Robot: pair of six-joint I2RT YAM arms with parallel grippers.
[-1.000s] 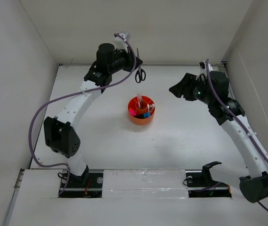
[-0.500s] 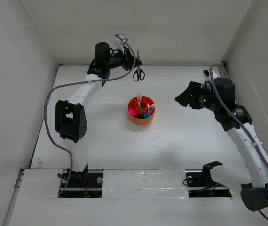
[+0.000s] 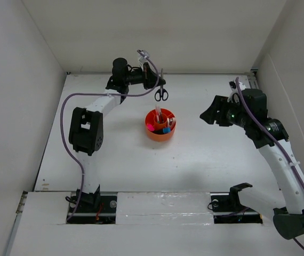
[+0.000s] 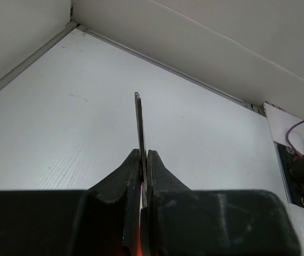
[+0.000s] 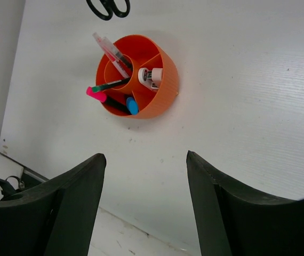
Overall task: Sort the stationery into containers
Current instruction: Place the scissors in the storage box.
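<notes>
We see the left arm stretched far toward the back of the table (image 3: 121, 162), forearm running level. The left gripper (image 4: 143, 156) is pinched tight on the blade of the scissors (image 3: 161, 94). From above, the scissors hang in the air with their black handles downward, just behind the orange organiser (image 3: 160, 134) and not touching it.

The right arm rises from its base, bends at the elbow and leans in over its own side of the table. The right gripper (image 5: 145, 156) is held in the air facing the organiser, well apart from it. Its fingers stand wide apart with nothing between them.

The organiser stands on the table near the middle. The right wrist camera shows:
- a pink pen (image 5: 109, 50) leaning out over its rim
- a marker with a pink cap (image 5: 95, 95) and a marker with a blue cap (image 5: 132, 105) side by side in the wedges
- a thin dark pen (image 5: 111, 84) slanting just beside the pink cap
- a small white piece (image 5: 151, 78) in another wedge

We cannot tell exactly which compartment the pink pen stands in.

In the left wrist view only a thin edge of the blade pokes out past the fingertips, and the handles are hidden behind the gripper body. In the right wrist view the scissor handles are cut off by the top edge, and the marker bodies are mostly sunk out of sight
</notes>
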